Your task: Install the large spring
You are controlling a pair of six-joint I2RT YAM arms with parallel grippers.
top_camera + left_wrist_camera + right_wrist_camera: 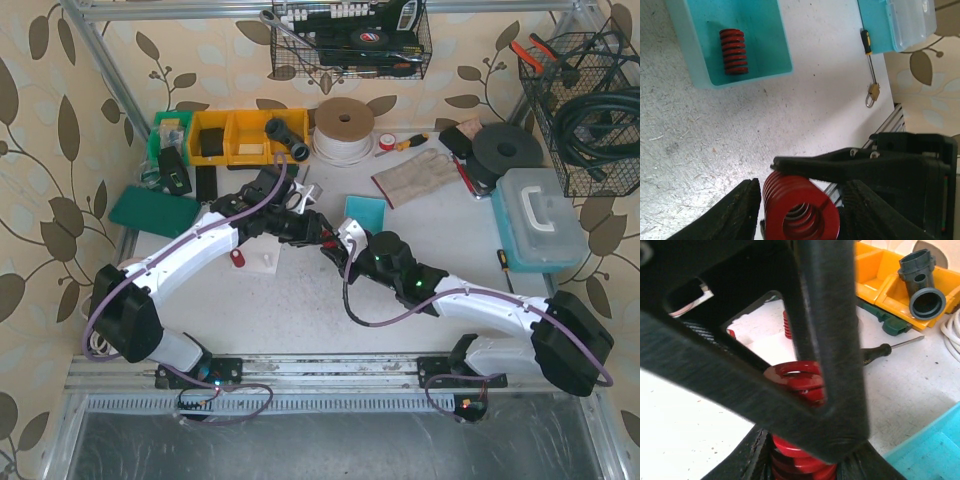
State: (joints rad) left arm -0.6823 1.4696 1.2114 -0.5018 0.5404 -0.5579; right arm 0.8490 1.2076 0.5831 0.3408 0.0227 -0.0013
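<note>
Over the table (290, 300) both arms meet on one part, so the likely failure is a dropped or cocked spring. If one lets go before the other's hold is square, the coils could twist out and roll away. The right gripper (800, 462) is pinched narrow on the lower coils of the large spring (800, 212), held at mid-table near the teal tray (687, 50). The left gripper (801, 192) straddles it narrowly, one finger touching, though whether it clamps I cannot tell.
</note>
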